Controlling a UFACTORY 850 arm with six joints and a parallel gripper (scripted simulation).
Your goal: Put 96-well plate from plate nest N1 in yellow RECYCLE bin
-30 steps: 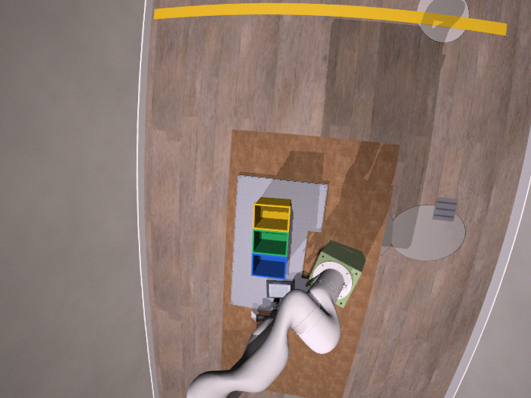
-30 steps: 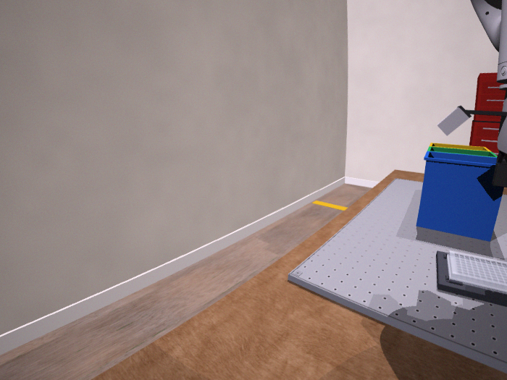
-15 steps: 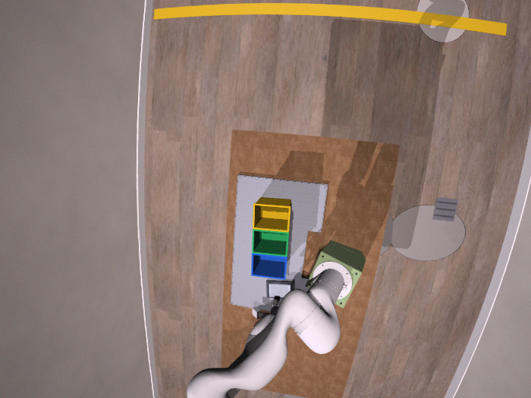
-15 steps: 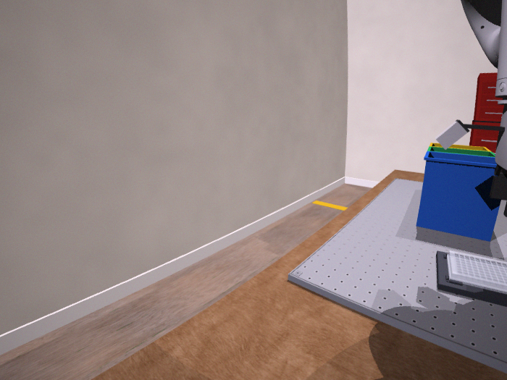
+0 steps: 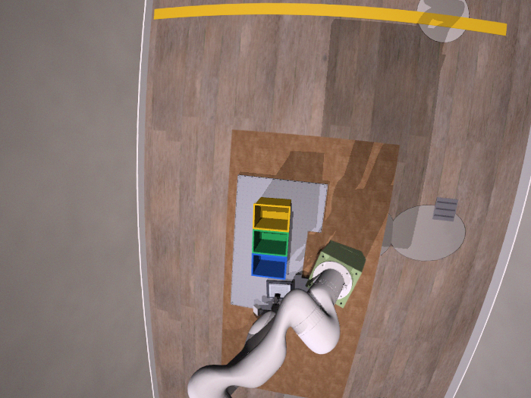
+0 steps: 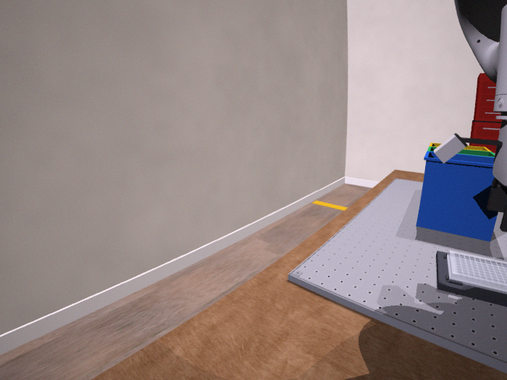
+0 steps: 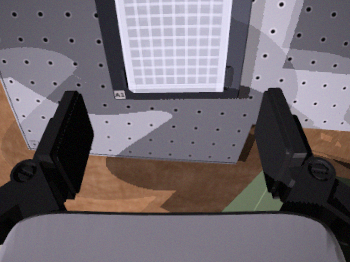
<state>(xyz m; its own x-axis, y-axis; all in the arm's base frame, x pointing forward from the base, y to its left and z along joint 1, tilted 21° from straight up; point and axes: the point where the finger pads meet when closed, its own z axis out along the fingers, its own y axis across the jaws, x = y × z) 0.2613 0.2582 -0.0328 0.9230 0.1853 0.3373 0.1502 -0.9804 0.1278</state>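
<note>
A grey perforated breadboard (image 6: 363, 245) is seen lying on a brown table, with a plain grey wall to the left. Further right on the board, three bins are lined up in a row touching one another: the blue bin (image 6: 454, 198) is nearest, the green bin (image 5: 270, 242) is behind it, and the yellow bin (image 5: 271, 214) is farthest from the arm. In front of the blue bin's base, the white 96-well plate (image 6: 477, 270) is seated in the dark plate nest (image 6: 444, 276), untouched.

In the wrist view, the gripper (image 7: 175, 135) is held above the board's near edge, short of the plate (image 7: 173, 16). Its jaws are spread fully apart and nothing is held between them.

Risks can be judged from this layout. The blue bin stands just beside the nest, so it could be knocked over if the arm is swung low. The plate could be clipped by a finger if the descent is made off-centre. Two bins must be passed over before release, so an early drop would land wrongly.
</note>
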